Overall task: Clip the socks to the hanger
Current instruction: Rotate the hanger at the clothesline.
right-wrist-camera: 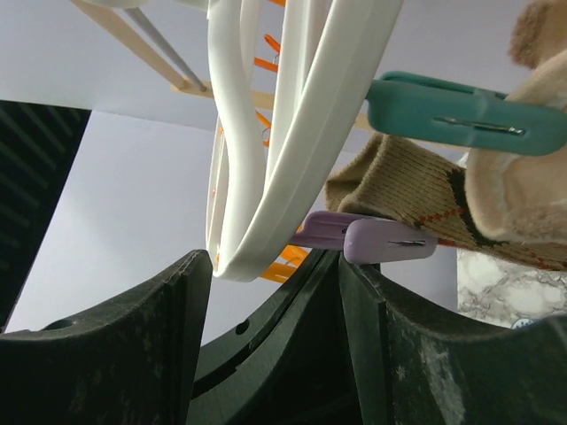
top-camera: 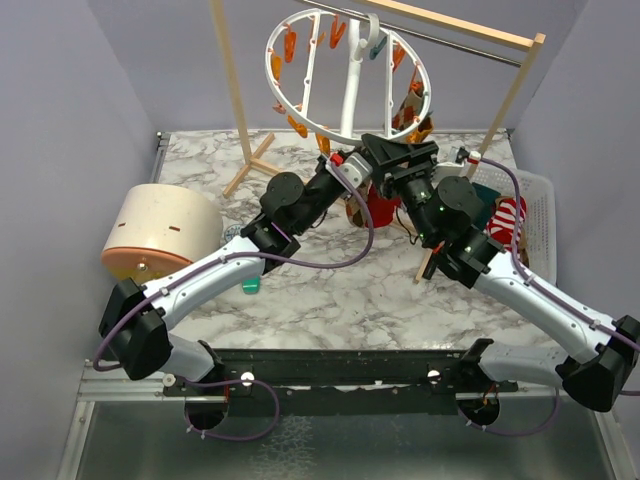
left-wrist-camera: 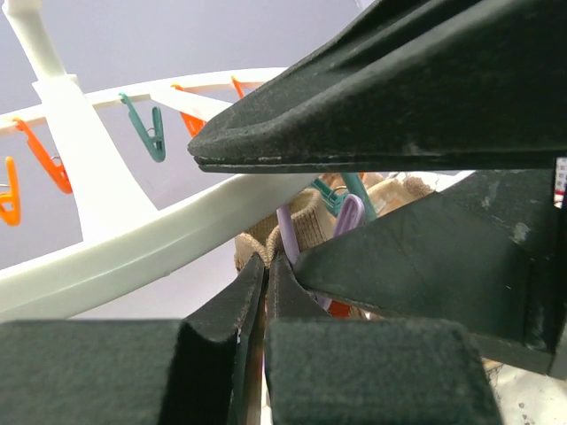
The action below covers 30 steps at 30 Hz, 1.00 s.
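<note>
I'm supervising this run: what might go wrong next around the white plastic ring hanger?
The shut left gripper and open right gripper crowd one lilac plastic clip; their fingers may collide. Nudging the hanging white plastic ring hanger could swing it and shake the tan knitted sock hanging there loose.

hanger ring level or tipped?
Roughly level: in the top view the hanger shows as a wide, nearly round oval.

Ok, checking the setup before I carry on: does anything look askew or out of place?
The hanger hangs roughly level, with only a slight tilt. But a small teal piece, possibly a loose clip, lies alone on the table, well away from the hanger.
</note>
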Each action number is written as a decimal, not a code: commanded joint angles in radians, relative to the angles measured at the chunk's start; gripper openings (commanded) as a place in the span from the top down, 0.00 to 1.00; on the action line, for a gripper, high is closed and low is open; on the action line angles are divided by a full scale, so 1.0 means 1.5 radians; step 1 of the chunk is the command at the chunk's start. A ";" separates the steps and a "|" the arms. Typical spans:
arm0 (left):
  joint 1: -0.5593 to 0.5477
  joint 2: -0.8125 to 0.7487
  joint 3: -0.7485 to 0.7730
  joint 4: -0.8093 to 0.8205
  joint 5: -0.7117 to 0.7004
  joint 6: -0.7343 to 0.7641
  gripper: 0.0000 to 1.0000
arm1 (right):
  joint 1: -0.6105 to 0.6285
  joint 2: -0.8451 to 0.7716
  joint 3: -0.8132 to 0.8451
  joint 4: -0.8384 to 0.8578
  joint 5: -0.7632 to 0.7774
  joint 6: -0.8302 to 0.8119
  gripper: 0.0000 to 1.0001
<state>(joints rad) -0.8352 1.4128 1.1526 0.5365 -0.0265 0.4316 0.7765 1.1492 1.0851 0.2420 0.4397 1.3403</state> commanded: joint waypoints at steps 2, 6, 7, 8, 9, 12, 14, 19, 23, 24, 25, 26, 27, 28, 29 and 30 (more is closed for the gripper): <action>-0.017 -0.028 -0.027 -0.015 0.022 0.009 1.00 | -0.020 0.011 0.016 0.056 0.042 0.019 0.38; -0.016 -0.042 -0.044 -0.015 -0.002 0.014 1.00 | -0.028 0.019 0.020 0.066 0.041 0.017 0.44; -0.016 -0.046 -0.049 -0.015 -0.007 0.016 1.00 | -0.031 0.020 0.020 0.067 0.040 0.016 0.46; -0.016 -0.052 -0.056 -0.016 -0.012 0.019 1.00 | -0.033 0.021 0.020 0.068 0.037 0.017 0.48; -0.016 -0.057 -0.063 -0.016 -0.018 0.023 1.00 | -0.036 0.022 0.020 0.068 0.033 0.018 0.49; -0.016 -0.076 -0.084 -0.016 -0.040 0.037 1.00 | -0.042 0.022 0.019 0.064 0.024 0.018 0.56; -0.015 -0.090 -0.097 -0.016 -0.056 0.048 1.00 | -0.046 0.016 0.018 0.055 0.022 0.014 0.60; -0.010 -0.135 -0.136 -0.018 -0.112 0.064 1.00 | -0.059 -0.007 0.018 0.018 0.027 -0.008 0.62; 0.016 -0.175 -0.165 -0.021 -0.139 0.046 1.00 | -0.079 -0.026 0.016 -0.016 0.031 -0.026 0.62; 0.025 -0.184 -0.171 -0.023 -0.141 0.040 1.00 | -0.086 -0.030 0.015 -0.024 0.029 -0.028 0.62; 0.036 -0.192 -0.177 -0.026 -0.143 0.031 1.00 | -0.093 -0.035 0.014 -0.029 0.027 -0.029 0.62; 0.048 -0.198 -0.181 -0.029 -0.145 0.023 1.00 | -0.098 -0.039 0.012 -0.034 0.027 -0.032 0.62; 0.058 -0.204 -0.185 -0.033 -0.146 0.014 1.00 | -0.103 -0.042 0.011 -0.037 0.026 -0.035 0.62; 0.069 -0.207 -0.187 -0.035 -0.145 0.005 1.00 | -0.107 -0.044 0.011 -0.041 0.025 -0.038 0.62; 0.079 -0.209 -0.188 -0.036 -0.146 -0.001 1.00 | -0.110 -0.045 0.011 -0.046 0.023 -0.039 0.61; 0.087 -0.211 -0.189 -0.037 -0.150 -0.008 1.00 | -0.114 -0.045 0.013 -0.049 0.020 -0.040 0.60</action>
<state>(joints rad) -0.7521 1.1217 0.8829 0.4934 -0.2031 0.4782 0.6258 1.1000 1.0882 0.2260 0.4557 1.3079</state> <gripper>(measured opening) 0.007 0.386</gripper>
